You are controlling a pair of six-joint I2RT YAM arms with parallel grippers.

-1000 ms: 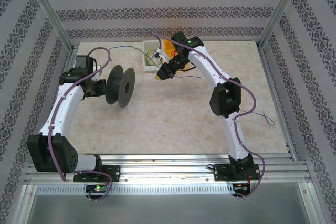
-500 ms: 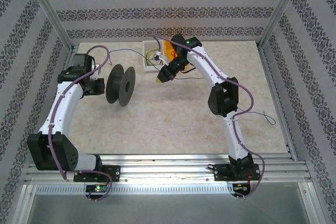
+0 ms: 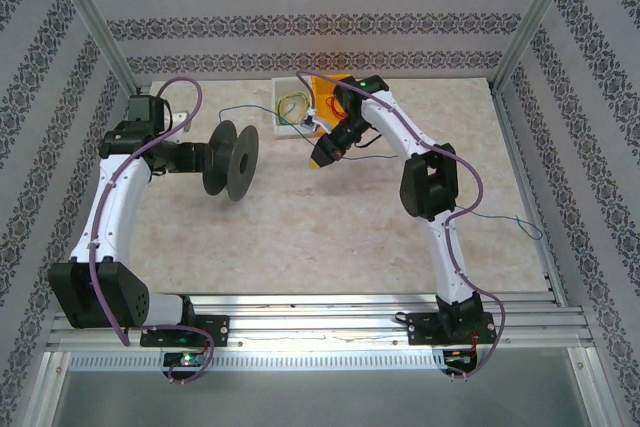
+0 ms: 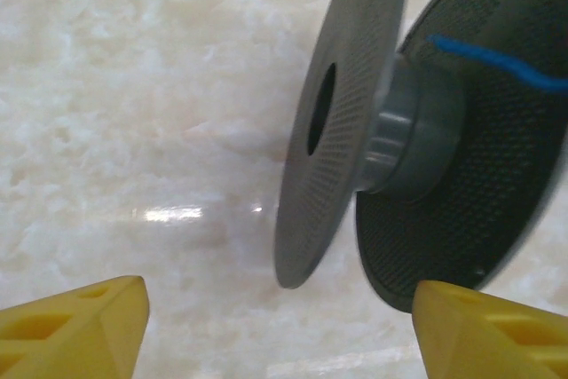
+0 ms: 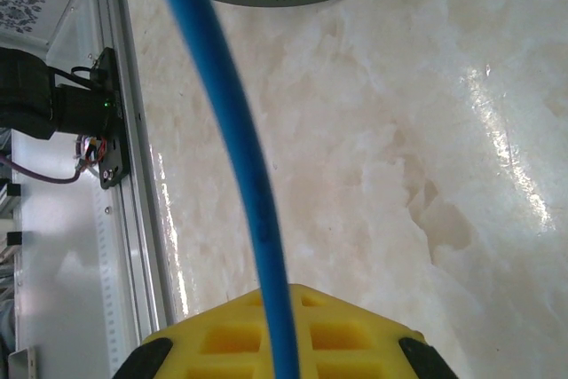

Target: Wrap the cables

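Left of the right gripper point(image 3: 322, 155), which is clamping the blue cable point(image 5: 240, 130) running lengthwise out of its fingertips, the black spool point(image 3: 232, 160) is standing on edge, its axle pointing at the nearer left gripper point(image 4: 284, 317), jaws spread wide.

Top external: high behind the near edge, looking down over the surface point(image 3: 300, 237).
Left wrist: close, facing the spool point(image 4: 417, 135).
Right wrist: tight along the cable point(image 5: 244, 166).
Shared: spool, surface.
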